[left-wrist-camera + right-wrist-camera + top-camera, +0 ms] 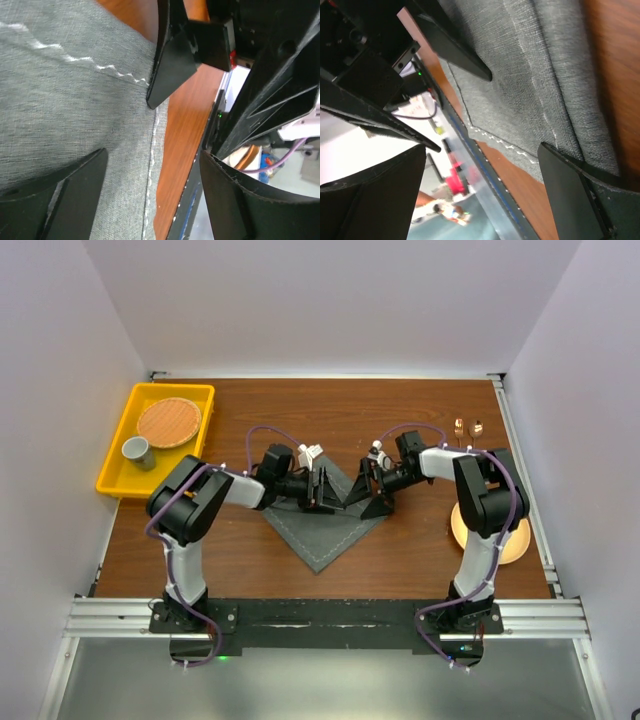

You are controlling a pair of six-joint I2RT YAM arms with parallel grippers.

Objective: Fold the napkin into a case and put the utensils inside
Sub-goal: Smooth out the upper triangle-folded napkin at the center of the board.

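While the left tool [322, 490] and right tool [363, 492] hang spread over it, the limp, light napkin [322, 530] looks best pinched at its hemmed corners.

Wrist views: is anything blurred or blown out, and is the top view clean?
Top external: evenly lit and sharp, napkin clear. Left wrist: weave crisp, near fingers soft, background washed out. Right wrist: background blurred and bright, table at right smeared.
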